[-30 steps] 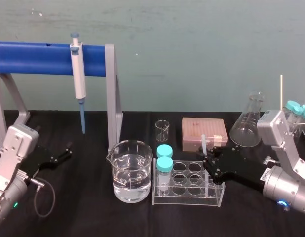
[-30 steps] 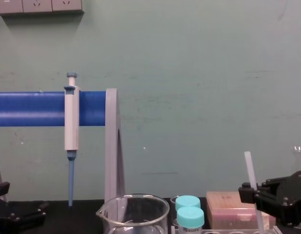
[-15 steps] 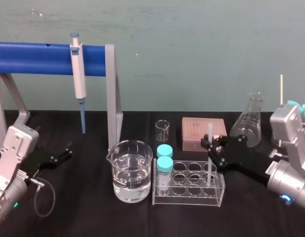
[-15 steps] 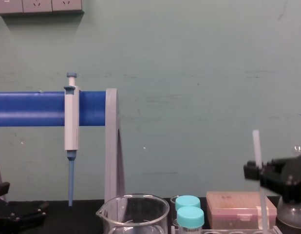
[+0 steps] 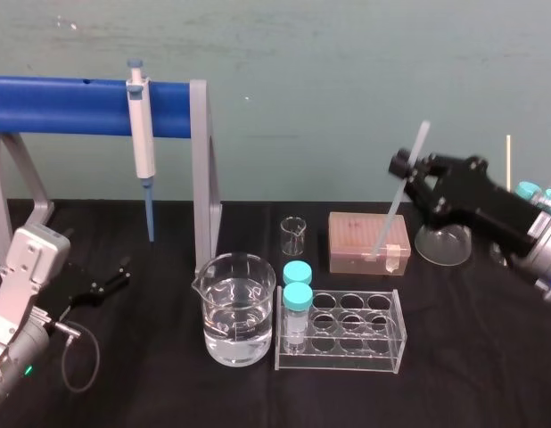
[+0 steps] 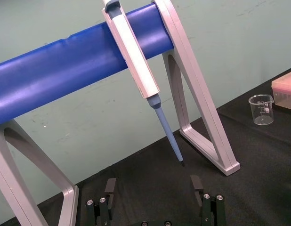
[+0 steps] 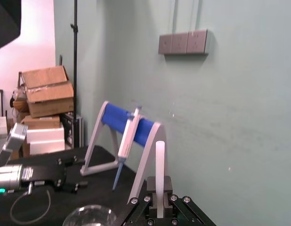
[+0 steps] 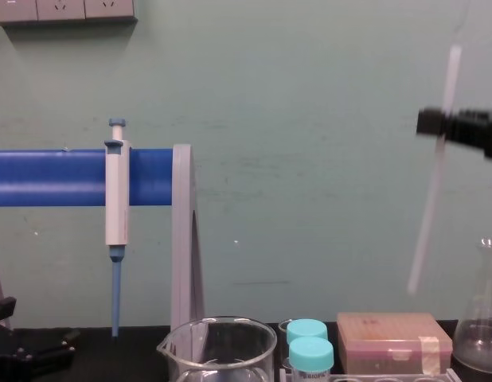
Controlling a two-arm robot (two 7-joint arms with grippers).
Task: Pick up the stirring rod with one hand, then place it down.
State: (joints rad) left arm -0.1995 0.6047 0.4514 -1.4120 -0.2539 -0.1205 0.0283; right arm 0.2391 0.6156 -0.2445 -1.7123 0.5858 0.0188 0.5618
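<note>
Grip is taken on the upper part of the stirring rod (image 5: 394, 207) by the right gripper (image 5: 407, 169), which is pinched on it, so most of the length hangs below the jaws. The stirring rod is held in the air, well above the pink box (image 8: 393, 341) in the chest view. Its long axis is tilted, with the top end toward the robot's right and the lower end toward the left. Pick-up is judged done and set-down is not yet done. The lower end would be met by a surface first, so a bare patch of the black table (image 5: 472, 357) is called for, away from the tube rack (image 5: 342, 332) and the flask (image 5: 443, 242). The left gripper (image 5: 115, 275) is parked at far left with fingers spread and nothing held, well apart from the stirring rod.
</note>
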